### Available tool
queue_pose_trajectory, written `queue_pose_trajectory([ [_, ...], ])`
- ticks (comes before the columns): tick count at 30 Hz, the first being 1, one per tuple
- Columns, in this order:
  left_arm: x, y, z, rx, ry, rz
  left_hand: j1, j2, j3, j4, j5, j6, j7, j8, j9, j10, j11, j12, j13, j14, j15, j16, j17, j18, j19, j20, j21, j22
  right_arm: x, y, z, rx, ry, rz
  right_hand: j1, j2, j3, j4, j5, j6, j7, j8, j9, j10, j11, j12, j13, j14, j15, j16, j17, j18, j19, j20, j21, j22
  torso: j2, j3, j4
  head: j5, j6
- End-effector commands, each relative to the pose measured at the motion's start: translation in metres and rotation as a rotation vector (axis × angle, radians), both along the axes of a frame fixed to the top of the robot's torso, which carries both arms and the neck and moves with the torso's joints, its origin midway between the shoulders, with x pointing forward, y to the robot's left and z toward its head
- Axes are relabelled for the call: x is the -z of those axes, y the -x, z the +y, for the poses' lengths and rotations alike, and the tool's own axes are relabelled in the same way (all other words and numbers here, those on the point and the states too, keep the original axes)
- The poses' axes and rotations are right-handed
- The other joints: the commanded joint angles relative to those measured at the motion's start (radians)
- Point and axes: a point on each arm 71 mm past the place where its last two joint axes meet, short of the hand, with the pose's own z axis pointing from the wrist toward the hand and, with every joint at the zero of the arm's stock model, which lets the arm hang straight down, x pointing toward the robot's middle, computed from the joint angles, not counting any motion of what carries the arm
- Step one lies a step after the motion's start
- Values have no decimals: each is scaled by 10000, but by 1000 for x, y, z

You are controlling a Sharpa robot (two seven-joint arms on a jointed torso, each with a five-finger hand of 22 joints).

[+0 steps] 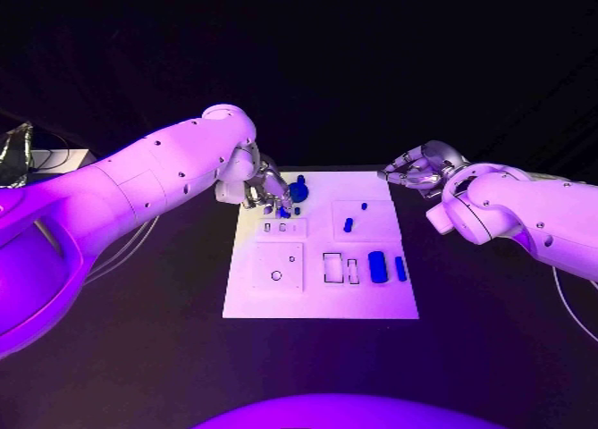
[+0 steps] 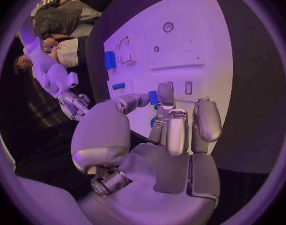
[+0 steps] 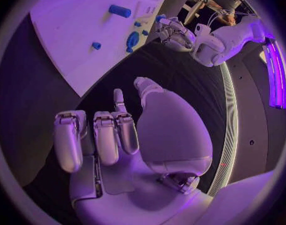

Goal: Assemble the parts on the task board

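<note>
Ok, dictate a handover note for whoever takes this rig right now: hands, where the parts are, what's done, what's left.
Left silver hand: over the far left corner of the white task board, fingers curled down by the small blue parts there; whether it grips one cannot be told.
Right silver hand: off the board's far right corner, above the black table, fingers curled, holding nothing.
Parts: a cluster at the far left corner, two small blue pieces mid-board, a large blue block and a slim blue bar near the right edge.
Done: hard to judge.
Left: several outlined slots look unfilled.
</note>
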Motion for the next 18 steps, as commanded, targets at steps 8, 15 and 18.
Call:
queue_pose_trajectory([
  [8, 6, 0, -11, 765, -1315, 267, 59, 137, 2295, -2625, 400, 317, -118, -154, 46, 294, -28, 149, 195, 797, -83, 154, 1694, -118, 206, 12, 115, 171, 0, 0, 6, -285, 61, -24, -65, -55, 44, -20, 60, -91, 2, 36, 15, 692, -40, -39, 2321, 942, -50, -33, 2304, 97, 759, -41, -44, 2241, -5, -11, -2, 67, -46],
  [15, 8, 0, -17, 869, -1515, 215, 73, 122, 2094, -2641, 822, 437, -133, -271, 87, 422, -43, 176, 275, 831, -96, 190, 1799, -139, 283, 4, 158, 254, 0, -1, 8, -315, 54, -27, -65, -55, 44, -20, 60, -91, 2, 36, 15, 692, -40, -39, 2321, 942, -50, -33, 2304, 97, 759, -41, -44, 2241, 8, -4, -14, 71, -43],
  [18, 8, 0, -18, 877, -1599, 111, 80, 120, 2075, -2645, 864, 448, -134, -283, 93, 441, -46, 189, 300, 837, -98, 197, 1820, -143, 296, 3, 166, 270, 0, -1, 9, -319, 52, -28, -50, -63, 59, -25, 62, -93, 2, 41, 30, 689, -40, -43, 2318, 939, -52, -37, 2291, 103, 749, -42, -67, 2228, 9, -3, -8, 67, -40],
])
